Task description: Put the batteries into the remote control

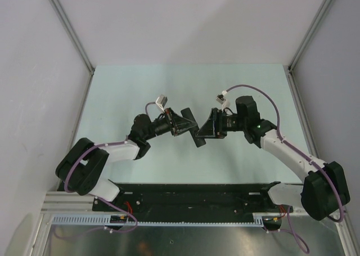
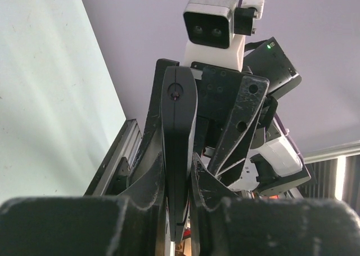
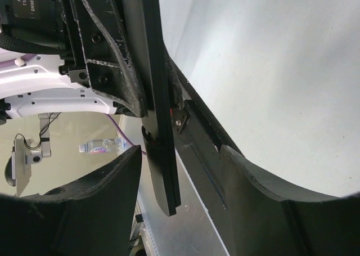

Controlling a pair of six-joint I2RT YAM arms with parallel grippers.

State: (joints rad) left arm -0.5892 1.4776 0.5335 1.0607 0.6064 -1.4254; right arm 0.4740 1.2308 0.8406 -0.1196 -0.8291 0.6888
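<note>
Pale green table, matte surface, metal-framed edges

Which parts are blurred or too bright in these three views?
Top external: even, soft light, only faint shadows, everything sharp. Left wrist: its own jaws along the bottom edge are blurred, while the remote control is sharp. Right wrist: the near jaws are dark and soft, and the table looks bright and pale.

Desk: pale green, matte, evenly lit, spread out before me.
Walls: plain white-grey panels on three sides of me.
Corner posts: slanting aluminium, left and right.
Rail: white, slotted, nearest me.
Metal sheet: brushed, reflective.
</note>
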